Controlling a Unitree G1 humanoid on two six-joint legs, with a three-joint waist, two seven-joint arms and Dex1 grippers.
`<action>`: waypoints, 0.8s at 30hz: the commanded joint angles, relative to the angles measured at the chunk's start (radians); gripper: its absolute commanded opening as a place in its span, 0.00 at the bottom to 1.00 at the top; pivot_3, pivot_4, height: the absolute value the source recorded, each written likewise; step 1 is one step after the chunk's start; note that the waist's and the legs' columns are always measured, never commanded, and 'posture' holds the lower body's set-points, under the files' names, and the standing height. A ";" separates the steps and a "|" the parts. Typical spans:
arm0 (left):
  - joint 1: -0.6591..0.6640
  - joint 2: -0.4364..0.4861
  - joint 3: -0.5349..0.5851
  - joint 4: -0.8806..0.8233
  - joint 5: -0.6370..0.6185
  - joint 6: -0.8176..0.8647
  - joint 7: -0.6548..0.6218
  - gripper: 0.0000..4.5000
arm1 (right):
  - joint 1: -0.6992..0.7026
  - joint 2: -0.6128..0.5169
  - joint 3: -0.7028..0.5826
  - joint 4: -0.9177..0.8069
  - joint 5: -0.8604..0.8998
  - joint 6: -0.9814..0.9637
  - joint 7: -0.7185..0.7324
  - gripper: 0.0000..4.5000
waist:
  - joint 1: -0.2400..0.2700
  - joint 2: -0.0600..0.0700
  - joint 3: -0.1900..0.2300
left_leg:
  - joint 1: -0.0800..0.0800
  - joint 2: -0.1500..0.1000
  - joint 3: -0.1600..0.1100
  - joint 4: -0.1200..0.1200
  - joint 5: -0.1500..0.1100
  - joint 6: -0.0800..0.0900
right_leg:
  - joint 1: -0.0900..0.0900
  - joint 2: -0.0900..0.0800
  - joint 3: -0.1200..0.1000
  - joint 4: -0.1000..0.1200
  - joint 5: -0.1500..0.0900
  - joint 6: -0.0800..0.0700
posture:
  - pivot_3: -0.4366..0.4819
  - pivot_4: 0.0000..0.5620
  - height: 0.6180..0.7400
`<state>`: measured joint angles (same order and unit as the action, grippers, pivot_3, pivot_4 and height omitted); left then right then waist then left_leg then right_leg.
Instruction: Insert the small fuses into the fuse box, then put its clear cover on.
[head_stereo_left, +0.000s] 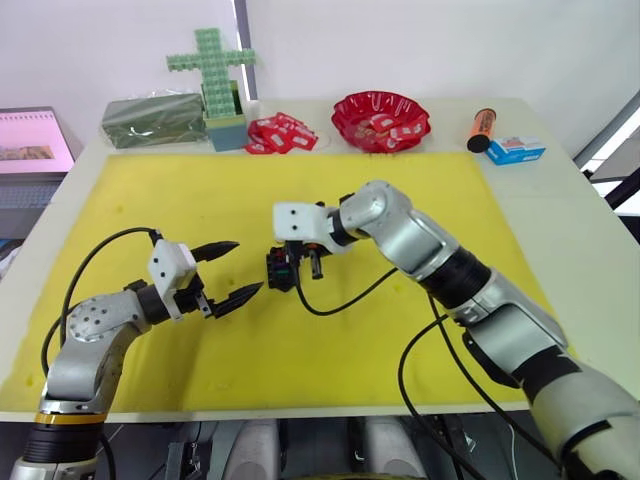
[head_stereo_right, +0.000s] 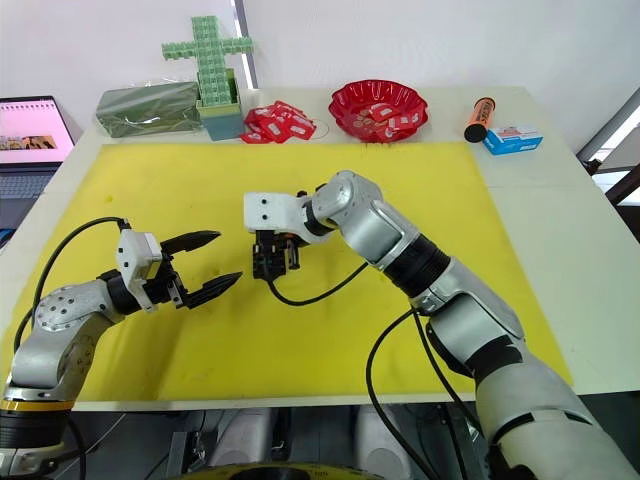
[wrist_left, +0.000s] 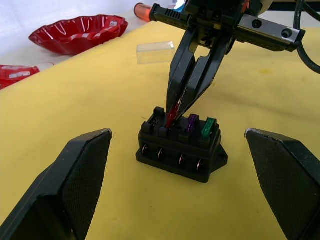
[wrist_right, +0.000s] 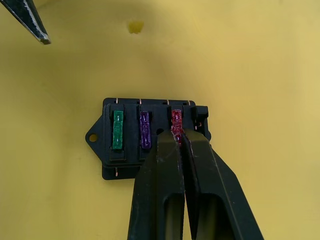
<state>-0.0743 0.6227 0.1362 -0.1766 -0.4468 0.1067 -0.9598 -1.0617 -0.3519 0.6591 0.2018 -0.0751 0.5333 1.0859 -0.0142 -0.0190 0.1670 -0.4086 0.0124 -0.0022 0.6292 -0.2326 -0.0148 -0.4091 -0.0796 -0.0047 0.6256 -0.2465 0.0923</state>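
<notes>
On the yellow mat (head_stereo_left: 420, 200), the right gripper (wrist_left: 176, 111) reaches down from above onto the black fuse box (wrist_left: 181, 148) at mid-table, its fingers pinched tight on the red fuse (wrist_right: 176, 120), apparently to seat it beside the purple fuse (wrist_right: 144, 129) and green fuse (wrist_right: 117, 129) already slotted. The left gripper (head_stereo_left: 228, 272) waits just left of the box, spread wide and empty, perhaps ready to steady it. The clear cover (wrist_left: 156, 52) lies beyond the box, toward the far side.

Right hand (wrist_right: 178, 139) pinches red fuse (wrist_right: 176, 120) in fuse box (wrist_right: 150, 137).
</notes>
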 joint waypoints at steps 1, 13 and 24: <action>-0.004 0.009 0.016 -0.013 0.000 -0.021 -0.005 1.00 | -0.004 0.009 -0.030 -0.004 -0.010 -0.013 0.008 0.01 | 0.000 0.000 0.000 | 0.000 0.000 0.000 0.000 0.000 0.000 | 0.000 0.000 0.000 0.000 0.000 0.000 | 0.48 0.27 1.00; -0.013 0.006 0.010 -0.002 0.006 -0.027 -0.002 1.00 | -0.018 0.025 -0.028 0.086 -0.038 -0.074 0.019 0.01 | 0.000 0.000 0.000 | 0.001 0.000 0.000 0.000 0.000 0.000 | 0.000 0.000 0.000 0.001 0.000 0.000 | 0.48 0.27 1.00; -0.035 0.004 0.008 0.019 0.014 -0.030 -0.004 1.00 | -0.028 0.046 -0.057 0.146 -0.042 -0.076 0.038 0.01 | 0.000 0.000 0.000 | 0.001 0.000 0.000 0.000 0.000 0.000 | 0.000 0.000 0.000 0.002 0.000 0.000 | 0.48 0.27 1.00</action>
<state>-0.0957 0.6226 0.1360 -0.1513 -0.4339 0.0960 -0.9602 -1.0727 -0.3093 0.6151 0.3300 -0.0952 0.4530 1.1258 -0.0146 -0.0191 0.1669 -0.4075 0.0124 -0.0022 0.6294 -0.2325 -0.0148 -0.4087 -0.0795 -0.0048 0.6271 -0.2465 0.0922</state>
